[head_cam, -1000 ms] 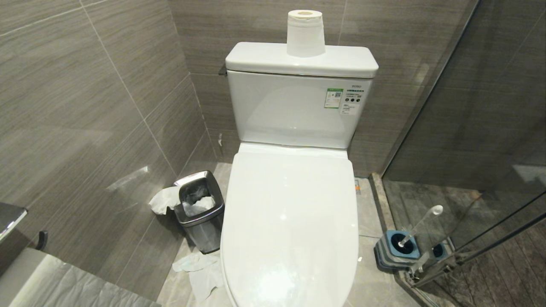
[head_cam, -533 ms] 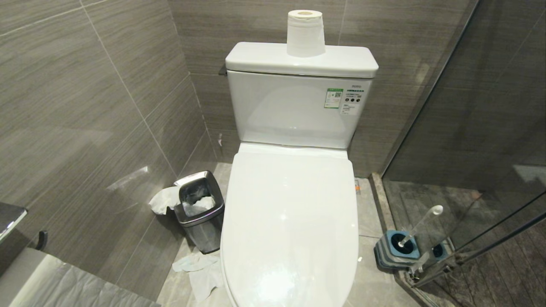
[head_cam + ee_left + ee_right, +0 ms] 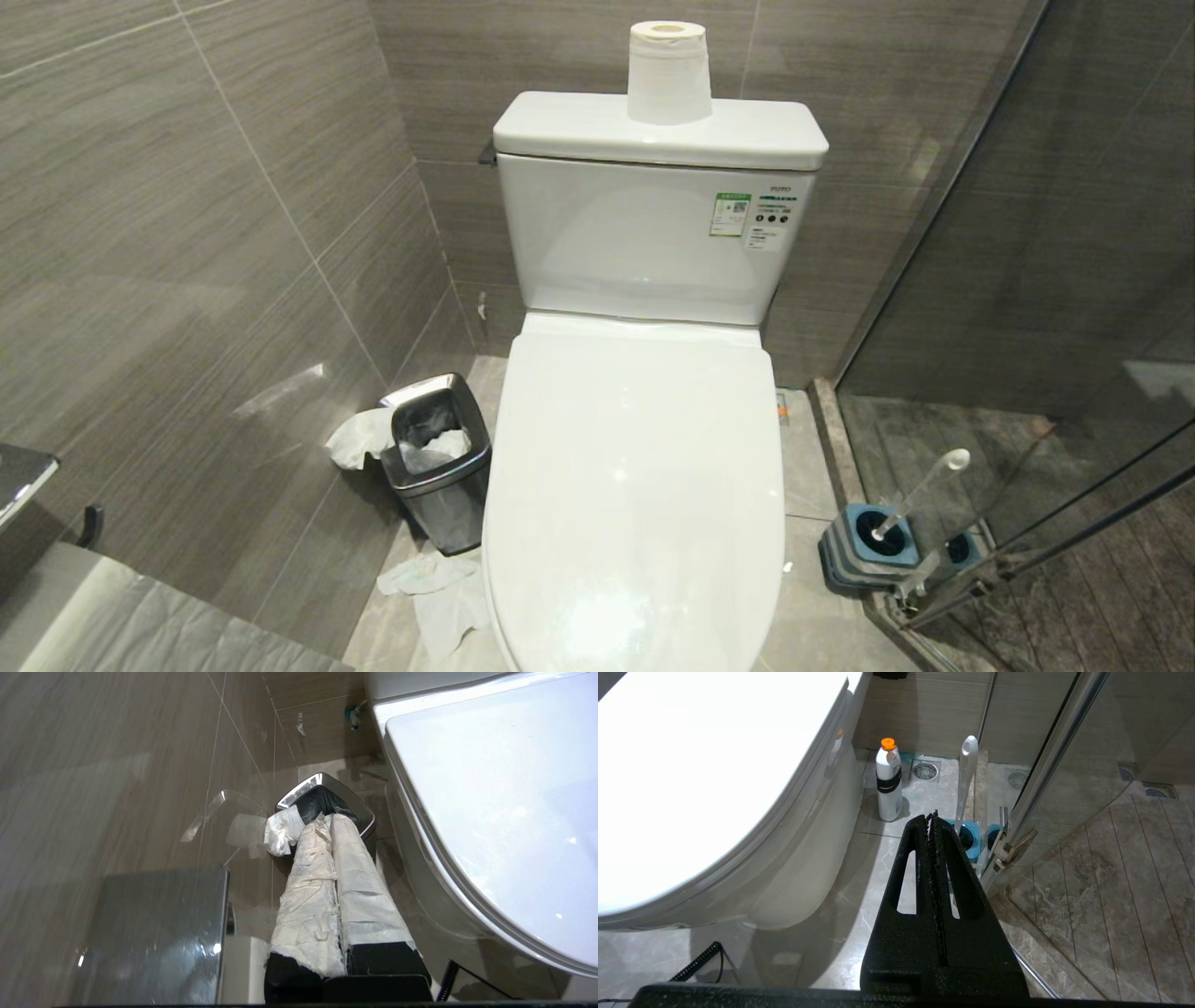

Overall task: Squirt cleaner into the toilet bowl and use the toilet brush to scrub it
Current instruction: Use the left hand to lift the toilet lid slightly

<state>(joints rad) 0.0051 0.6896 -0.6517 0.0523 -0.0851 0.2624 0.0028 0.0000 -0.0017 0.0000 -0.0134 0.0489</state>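
Right wrist view shows the right gripper (image 3: 932,816), two black fingers pressed together and holding nothing, hanging above the pale marbled floor beside the toilet. Just beyond its tips stands the toilet brush (image 3: 966,779), a slim whitish handle with a rounded end, upright in a small blue-topped holder (image 3: 969,835) against the glass shower door's metal frame (image 3: 1045,765). Near it, close to the toilet's base, stands a white plastic bottle with an orange cap and a black band (image 3: 889,784). The large glossy white ceramic toilet bowl (image 3: 705,784) fills the other side, its lid down. From the left wrist, the left gripper (image 3: 329,821), its fingers wrapped in white paper-like padding, is clenched shut and empty, pointing toward a small square steel waste bin (image 3: 322,798) with crumpled tissue at its rim, beside the toilet. On the head camera neither arm appears; a white paper roll (image 3: 667,70) sits on the tank.
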